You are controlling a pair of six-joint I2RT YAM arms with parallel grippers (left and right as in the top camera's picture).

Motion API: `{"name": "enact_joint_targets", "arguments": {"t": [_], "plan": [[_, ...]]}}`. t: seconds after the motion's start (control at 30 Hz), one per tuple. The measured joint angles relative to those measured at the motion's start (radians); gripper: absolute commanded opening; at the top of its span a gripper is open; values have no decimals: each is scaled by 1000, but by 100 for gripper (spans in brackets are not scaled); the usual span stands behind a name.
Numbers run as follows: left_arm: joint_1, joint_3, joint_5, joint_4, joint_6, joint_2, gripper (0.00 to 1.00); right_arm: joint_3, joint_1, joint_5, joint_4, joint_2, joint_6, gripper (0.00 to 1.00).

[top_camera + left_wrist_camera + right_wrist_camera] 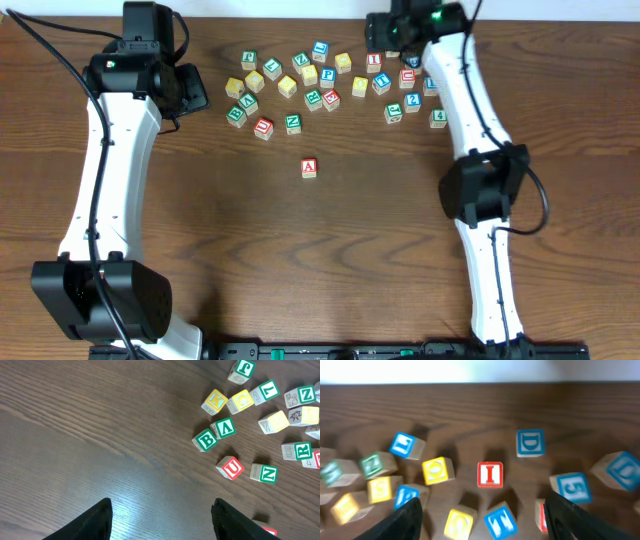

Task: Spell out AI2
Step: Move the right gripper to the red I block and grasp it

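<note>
My right claw [482,507] hangs open, lined up on the red wooden I cube [490,474], and descending off-centre could pinch the blue wooden T cube [501,520] too.

I see the right gripper [482,510] spread wide; the red I block [490,474] sits centred beyond it, yellow O block [438,470] just left, blue D block [530,442] farther right.

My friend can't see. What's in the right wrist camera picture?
A wooden cube block with a red letter I sits mid-picture on the dark brown wooden table, among blurry scattered blue, yellow and green letter blocks. The right claw is open and empty, its two black fingers at the bottom corners.
</note>
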Motion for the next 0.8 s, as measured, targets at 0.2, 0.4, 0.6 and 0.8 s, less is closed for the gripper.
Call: {"name": "enact_joint_targets", "arguments": {"t": [0.2, 0.4, 0.6, 0.8], "plan": [[-3, 0, 0, -16, 0, 0, 63, 0, 27, 56, 87, 69, 6, 65], [-3, 0, 0, -31, 0, 0, 63, 0, 50, 130, 142, 104, 14, 65], [-3, 0, 0, -38, 0, 0, 63, 0, 55, 164, 171, 140, 19, 64], [-3, 0, 0, -40, 0, 0, 63, 0, 55, 178, 190, 156, 31, 64]]}}
